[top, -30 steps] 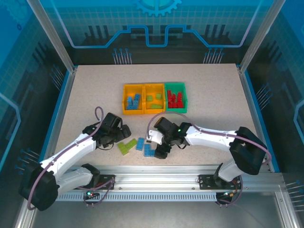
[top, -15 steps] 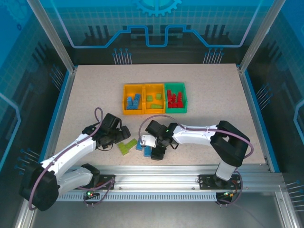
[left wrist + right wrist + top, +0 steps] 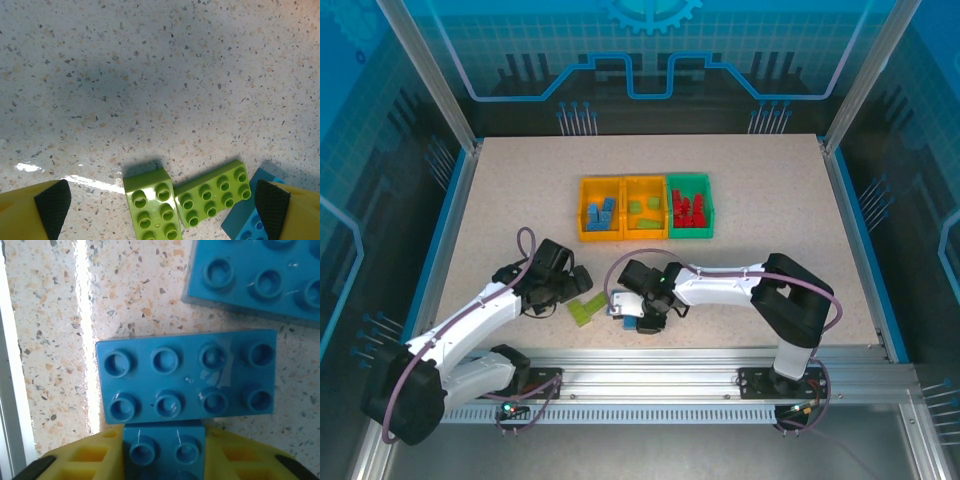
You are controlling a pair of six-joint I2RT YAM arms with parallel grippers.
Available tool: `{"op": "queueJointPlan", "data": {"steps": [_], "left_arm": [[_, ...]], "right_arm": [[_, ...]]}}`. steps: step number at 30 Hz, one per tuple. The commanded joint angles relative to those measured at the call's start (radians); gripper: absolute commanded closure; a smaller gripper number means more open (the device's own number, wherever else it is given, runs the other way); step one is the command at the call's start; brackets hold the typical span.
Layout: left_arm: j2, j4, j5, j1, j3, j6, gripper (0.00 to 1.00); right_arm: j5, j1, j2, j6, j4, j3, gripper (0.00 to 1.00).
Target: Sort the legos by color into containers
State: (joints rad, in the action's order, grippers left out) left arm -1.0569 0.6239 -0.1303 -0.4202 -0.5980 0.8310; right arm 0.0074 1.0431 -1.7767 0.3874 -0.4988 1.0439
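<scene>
Right wrist cam, quick one: is your right gripper (image 3: 164, 460) actually on anything? (brickhead)

Yep. Its yellow fingers (image 3: 90, 457) sit tight against both sides of a small blue lego (image 3: 164, 447), so you're clamped on it. Can't tell if it's off the table (image 3: 55, 315). Just past it an eight-stud blue brick (image 3: 187, 377) lies flat, studs up, and a third blue brick (image 3: 255, 270) pokes in at the top right corner. (yam_fan)

And your left side? (brickhead)

Your left gripper (image 3: 161, 202) has its jaws spread wide, with neither black pad (image 3: 50, 202) touching anything. Between them two lime green legos (image 3: 150, 207) lie studs up, edges touching, and a blue corner (image 3: 250, 222) sits just beside the right-hand finger. In the top external view both of your grippers are low near the front edge, left one just beside the green pair, right one over the blue bricks. The containers (image 3: 645, 237) are well apart from all that, mid-table: blue pieces (image 3: 602, 215) in the left orange bin, green pieces (image 3: 643, 210) in the middle orange one, red pieces (image 3: 690, 210) in the green bin. (yam_fan)
</scene>
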Motion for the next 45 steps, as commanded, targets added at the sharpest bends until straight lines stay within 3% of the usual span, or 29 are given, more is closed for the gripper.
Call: {"op": "queueJointPlan", "data": {"steps": [1, 6, 10, 20, 26, 33, 39, 45], "left_arm": [[0.018, 0.011, 0.021, 0.012, 0.016, -0.023, 0.01], [0.018, 0.019, 0.011, 0.011, 0.016, -0.029, 0.01], [0.016, 0.019, 0.003, 0.011, 0.014, -0.03, 0.01], [0.016, 0.03, 0.007, 0.009, 0.019, -0.022, 0.01], [0.023, 0.019, 0.024, 0.006, 0.037, -0.008, 0.01], [0.025, 0.016, 0.032, -0.014, 0.05, 0.022, 0.01], [0.025, 0.014, 0.053, -0.06, 0.081, 0.158, 0.01], [0.013, -0.026, 0.074, -0.136, 0.102, 0.296, 0.01]], "right_arm": [[0.015, -0.036, 0.032, -0.004, -0.011, 0.028, 0.66], [-0.095, -0.123, 0.122, -0.044, 0.026, 0.07, 0.67], [-0.14, -0.198, 0.097, -0.127, 0.036, 0.196, 0.69], [-0.224, -0.37, -0.293, -0.598, -0.12, 0.801, 0.72], [-0.187, -0.418, -0.514, -0.78, -0.226, 1.12, 0.72], [-0.17, -0.438, -0.667, -0.877, -0.256, 1.326, 0.7], [-0.159, -0.448, -0.741, -0.936, -0.285, 1.428, 0.61], [-0.172, -0.45, -0.746, -0.943, -0.283, 1.437, 0.34]]}}
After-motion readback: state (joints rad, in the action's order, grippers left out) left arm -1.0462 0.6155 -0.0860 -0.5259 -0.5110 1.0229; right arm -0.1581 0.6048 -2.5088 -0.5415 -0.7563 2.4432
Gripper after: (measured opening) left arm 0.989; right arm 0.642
